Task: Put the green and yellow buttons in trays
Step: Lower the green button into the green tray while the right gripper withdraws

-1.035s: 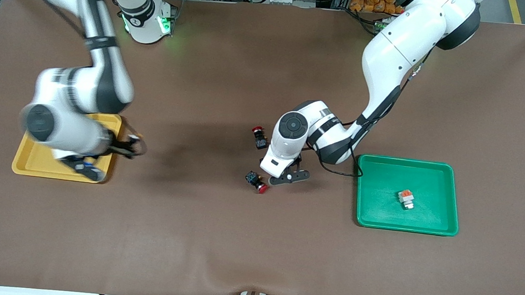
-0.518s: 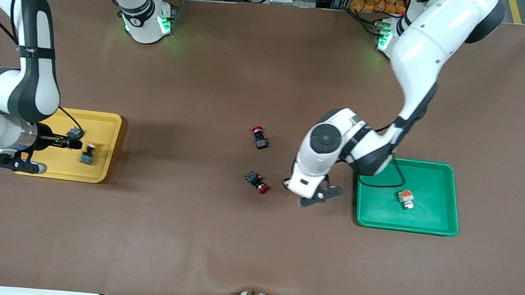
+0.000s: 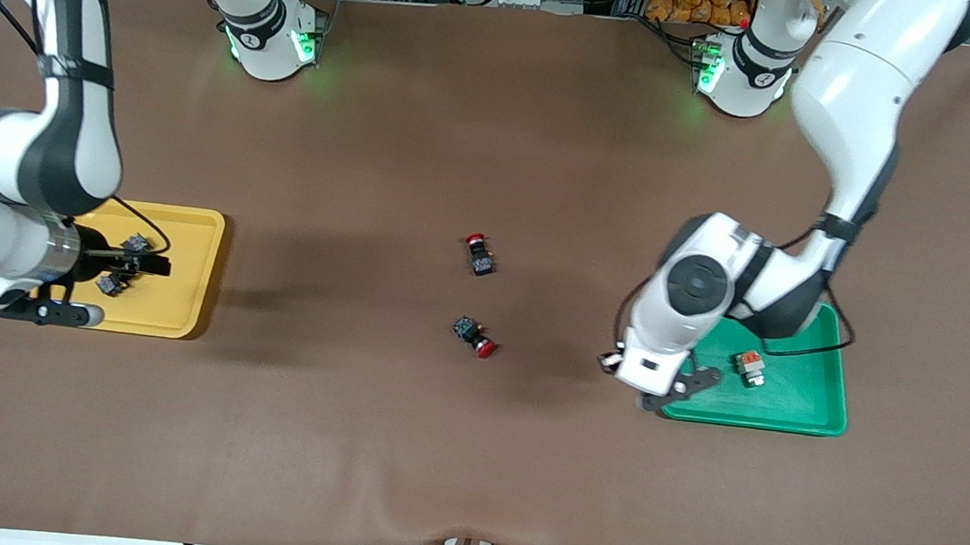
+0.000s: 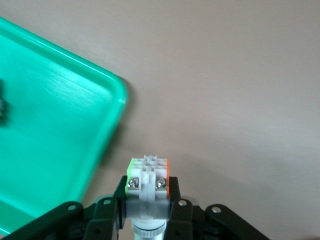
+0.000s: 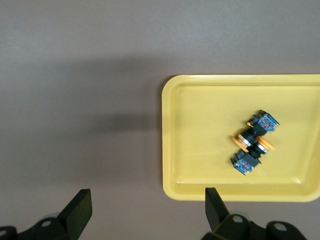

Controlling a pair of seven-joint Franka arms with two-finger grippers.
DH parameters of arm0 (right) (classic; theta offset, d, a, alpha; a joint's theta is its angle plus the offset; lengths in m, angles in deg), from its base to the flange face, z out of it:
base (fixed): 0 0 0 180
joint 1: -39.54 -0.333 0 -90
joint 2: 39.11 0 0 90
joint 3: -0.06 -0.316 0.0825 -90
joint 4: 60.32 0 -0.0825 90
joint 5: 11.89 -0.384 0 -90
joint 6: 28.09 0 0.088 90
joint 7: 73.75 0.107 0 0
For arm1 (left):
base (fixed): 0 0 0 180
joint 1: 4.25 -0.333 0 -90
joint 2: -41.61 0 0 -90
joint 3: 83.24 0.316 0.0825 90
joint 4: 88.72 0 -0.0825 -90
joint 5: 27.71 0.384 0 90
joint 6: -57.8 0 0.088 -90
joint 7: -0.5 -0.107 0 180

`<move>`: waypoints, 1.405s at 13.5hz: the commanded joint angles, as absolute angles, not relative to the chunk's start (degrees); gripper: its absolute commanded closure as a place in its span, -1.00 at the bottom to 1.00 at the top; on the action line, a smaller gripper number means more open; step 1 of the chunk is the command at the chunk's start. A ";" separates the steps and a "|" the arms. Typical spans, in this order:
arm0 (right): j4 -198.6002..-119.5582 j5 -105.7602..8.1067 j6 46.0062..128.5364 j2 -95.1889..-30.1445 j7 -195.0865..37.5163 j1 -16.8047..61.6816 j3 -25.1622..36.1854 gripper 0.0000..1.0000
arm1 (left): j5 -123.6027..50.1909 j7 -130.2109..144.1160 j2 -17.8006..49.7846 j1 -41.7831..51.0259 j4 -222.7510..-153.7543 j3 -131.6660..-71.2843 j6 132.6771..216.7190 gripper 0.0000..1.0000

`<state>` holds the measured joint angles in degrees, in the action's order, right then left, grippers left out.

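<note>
My left gripper [image 4: 148, 200] is shut on a green button [image 4: 148, 172] with a white body and green and orange sides. It hangs over the table just off a corner of the green tray [image 4: 50, 125]. In the front view that gripper [image 3: 666, 392] sits at the tray's corner nearest the table's middle. Another green button [image 3: 750, 368] lies in the green tray [image 3: 789, 413]. My right gripper [image 5: 145, 210] is open and empty above the rim of the yellow tray [image 5: 200, 150]. Two yellow buttons [image 5: 262, 122] [image 5: 246, 162] lie touching inside that tray.
Two black switches with red caps [image 3: 479, 253] [image 3: 474, 336] lie on the brown mat mid-table, between the two trays. The yellow tray [image 3: 183, 308] sits at the right arm's end, the green one at the left arm's end.
My right gripper opened and let a yellow button fall into the yellow tray beside the other one. My left arm swung from mid-table toward the green tray with the green button.
</note>
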<state>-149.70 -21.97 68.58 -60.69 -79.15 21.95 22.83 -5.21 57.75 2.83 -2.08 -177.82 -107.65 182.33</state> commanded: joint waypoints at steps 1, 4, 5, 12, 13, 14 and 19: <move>-149.18 -22.18 63.51 -53.73 -79.81 23.10 23.17 -1.00 | -4.77 51.77 7.06 -6.61 -183.89 -108.81 182.34 1.00; -148.74 -21.39 58.15 -47.48 -79.56 23.19 23.35 -1.00 | -4.77 39.91 9.18 -12.06 -187.93 -108.81 182.34 1.00; -148.39 -20.69 55.96 -45.99 -78.94 23.28 23.01 -1.00 | -4.77 36.83 9.09 -13.38 -188.73 -108.81 182.43 1.00; -146.28 -14.71 49.44 -39.04 -74.90 35.23 6.39 -1.00 | -4.60 32.14 5.76 -16.29 -189.97 -108.81 185.32 1.00; -146.28 -14.71 49.26 -38.59 -74.90 35.23 6.30 -1.00 | -4.51 32.14 5.41 -16.38 -189.88 -108.81 185.41 0.73; -146.19 -14.71 49.00 -38.50 -74.81 35.93 5.52 -1.00 | -4.51 32.14 5.40 -16.29 -189.79 -108.81 185.42 -0.01; -146.37 -14.71 48.03 -36.83 -69.89 43.75 -3.36 -1.00 | -4.51 32.23 7.50 -16.21 -189.53 -109.25 185.15 -1.00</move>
